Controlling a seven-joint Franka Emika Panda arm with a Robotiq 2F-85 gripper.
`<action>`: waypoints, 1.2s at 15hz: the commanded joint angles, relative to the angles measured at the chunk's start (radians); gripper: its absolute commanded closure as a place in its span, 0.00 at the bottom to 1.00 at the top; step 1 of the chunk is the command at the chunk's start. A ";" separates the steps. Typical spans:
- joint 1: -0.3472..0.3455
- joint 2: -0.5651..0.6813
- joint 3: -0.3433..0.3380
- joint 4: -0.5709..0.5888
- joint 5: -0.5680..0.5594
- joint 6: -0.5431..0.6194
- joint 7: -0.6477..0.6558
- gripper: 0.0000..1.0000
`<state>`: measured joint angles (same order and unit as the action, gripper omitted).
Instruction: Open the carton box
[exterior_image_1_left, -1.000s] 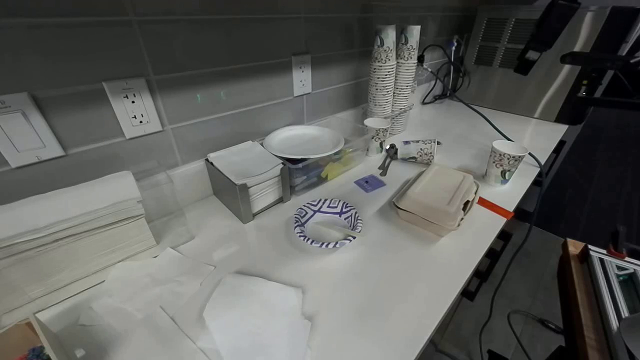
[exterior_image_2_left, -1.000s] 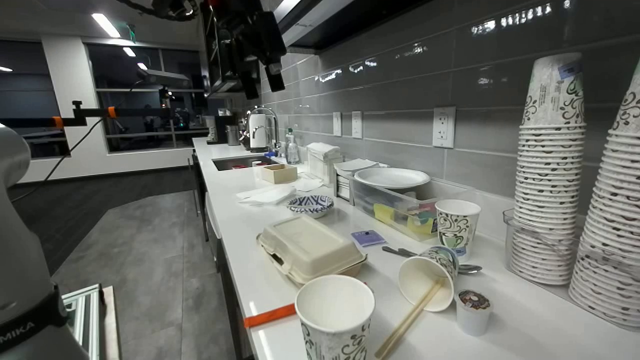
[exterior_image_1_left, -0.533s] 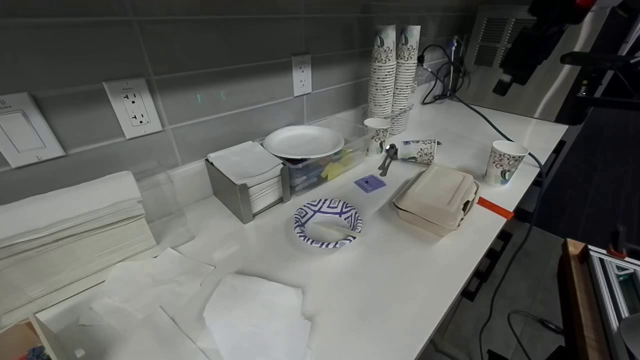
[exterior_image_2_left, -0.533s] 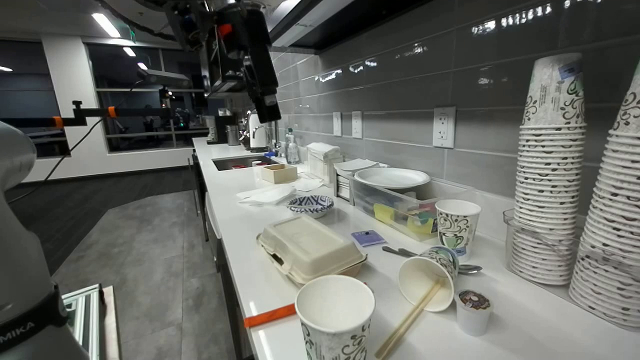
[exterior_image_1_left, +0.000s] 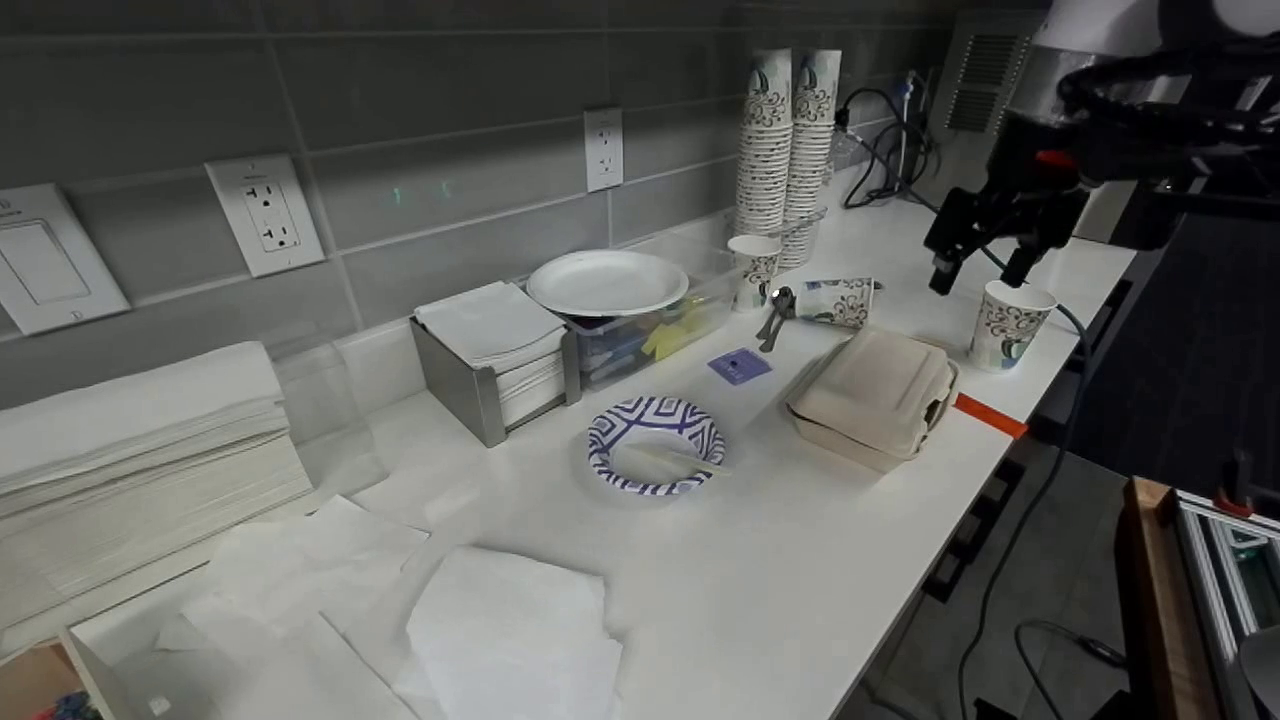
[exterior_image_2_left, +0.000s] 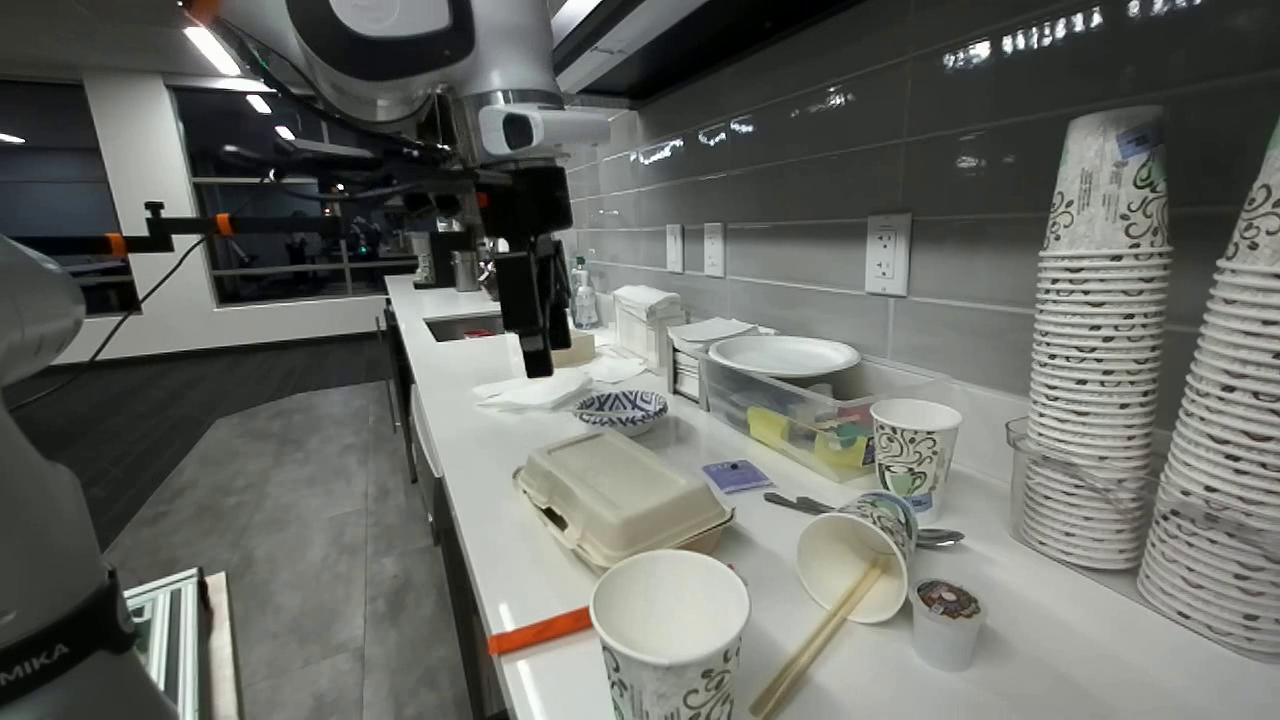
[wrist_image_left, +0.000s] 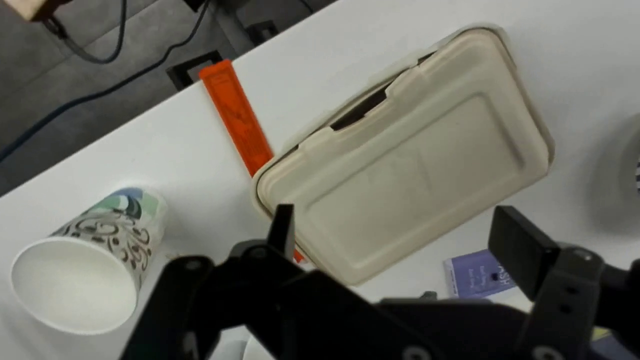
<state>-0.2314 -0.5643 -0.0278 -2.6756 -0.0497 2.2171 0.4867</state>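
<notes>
End effector hangs spread and empty over the counter; the closed carton box sits near the edge opposite the wall. Probably light, bendy and slide-prone, it seems best taken by the lid at the slot facing that edge.

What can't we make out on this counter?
Inside of the carton box: hidden by its lid, all three views.
Whether the orange strip runs under the box: covered by it, wrist view.
Small print on the purple packet: too blurred, wrist view.
Part of the sink: behind the tool, in an exterior view.
</notes>
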 joint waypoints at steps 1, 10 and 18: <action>-0.021 0.082 0.006 -0.059 0.094 0.148 0.112 0.00; -0.017 0.157 0.003 -0.080 0.163 0.324 0.151 0.00; -0.013 0.217 -0.013 -0.081 0.226 0.307 0.239 0.00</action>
<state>-0.2504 -0.3791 -0.0283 -2.7574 0.1237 2.5382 0.6894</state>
